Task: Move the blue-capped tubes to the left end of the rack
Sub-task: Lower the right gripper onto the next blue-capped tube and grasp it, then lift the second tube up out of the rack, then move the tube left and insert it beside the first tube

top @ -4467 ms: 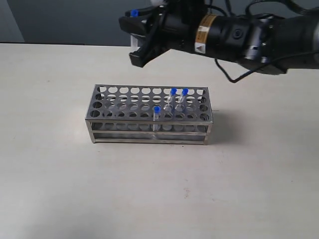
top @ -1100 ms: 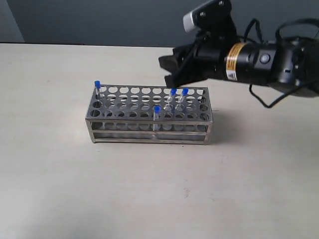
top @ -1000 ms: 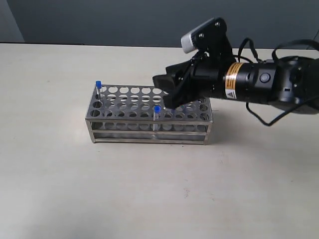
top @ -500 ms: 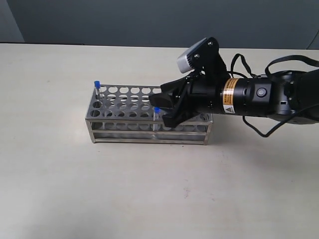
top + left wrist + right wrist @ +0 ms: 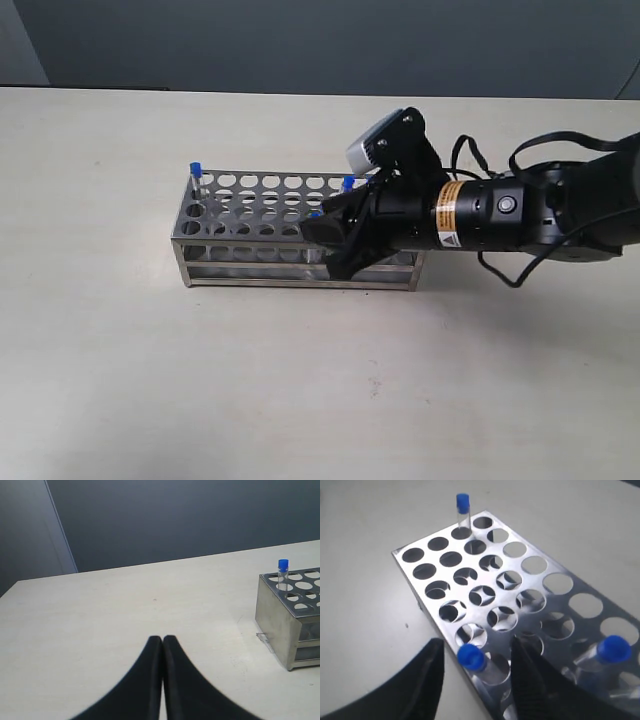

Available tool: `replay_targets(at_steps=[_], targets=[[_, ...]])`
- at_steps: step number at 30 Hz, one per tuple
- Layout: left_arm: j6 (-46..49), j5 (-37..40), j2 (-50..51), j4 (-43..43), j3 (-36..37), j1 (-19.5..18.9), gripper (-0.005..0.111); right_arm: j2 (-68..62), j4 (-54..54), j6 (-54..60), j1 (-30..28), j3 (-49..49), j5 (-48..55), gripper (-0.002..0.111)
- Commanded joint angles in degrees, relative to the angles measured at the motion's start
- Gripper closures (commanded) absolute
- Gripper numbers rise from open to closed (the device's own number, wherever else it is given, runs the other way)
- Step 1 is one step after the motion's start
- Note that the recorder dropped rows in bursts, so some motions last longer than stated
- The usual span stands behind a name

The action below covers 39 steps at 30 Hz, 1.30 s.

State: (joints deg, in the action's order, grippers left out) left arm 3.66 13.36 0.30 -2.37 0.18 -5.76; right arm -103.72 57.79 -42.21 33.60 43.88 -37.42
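Surface (image 5: pixel 150 380) friction appears to be the only restraint on the rack (image 5: pixel 250 205). A sideways push from the arm would probably slide the rack and shift every hole target.

Right gripper (image 5: pixel 476 647) is spread open low over the rack's near row. One finger sits on each side of the near-row tube (image 5: pixel 471 657), which stands about mid-length of the rack; no contact is visible.

- Inner finger is over the top plate and may strike it on further descent.
- Near-row tube leans in its hole. An off-centre close could pinch only the cap, and an angled lift could bind on the hole rim.
- Neighbouring tube (image 5: pixel 612 649) stands close and could be knocked by the wrist.

Corner tube (image 5: pixel 197 178) already occupies the left end. Left gripper (image 5: pixel 162 640) is pressed closed and empty, well apart from the rack.
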Motion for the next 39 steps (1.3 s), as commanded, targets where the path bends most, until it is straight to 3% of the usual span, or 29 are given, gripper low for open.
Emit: replay_targets(at_steps=[1,9,11,14,19,23,29,39], targets=[[0.0,-0.1,-0.3,-0.1,-0.2,0.3,0.106,-2.5,-2.4,1.6,0.1,-0.2,-2.1,0.066],[0.0,-0.1,-0.3,-0.1,-0.2,0.3,0.106,-4.7,-5.9,4.7,0.1,-0.2,-2.6,0.069],[0.0,-0.1,-0.3,-0.1,-0.2,0.3,0.106,-4.7,-6.2,4.7,0.1,-0.2,-3.8,0.079],[0.0,-0.1,-0.3,-0.1,-0.2,0.3,0.106,-4.7,-6.9,4.7,0.1,-0.2,-8.2,0.109],[0.0,-0.1,-0.3,-0.1,-0.2,0.3,0.106,0.0,-7.8,4.8,0.1,1.4,-8.6,0.109],[0.0,-0.1,-0.3,-0.1,-0.2,0.3,0.106,3.3,-6.4,4.8,0.1,11.4,-5.5,0.109],[0.0,-0.1,-0.3,-0.1,-0.2,0.3,0.106,-3.6,-3.1,4.6,0.9,25.5,-1.8,0.109],[0.0,-0.1,-0.3,-0.1,-0.2,0.3,0.106,-14.5,-1.1,3.5,6.5,34.9,-0.4,0.109]])
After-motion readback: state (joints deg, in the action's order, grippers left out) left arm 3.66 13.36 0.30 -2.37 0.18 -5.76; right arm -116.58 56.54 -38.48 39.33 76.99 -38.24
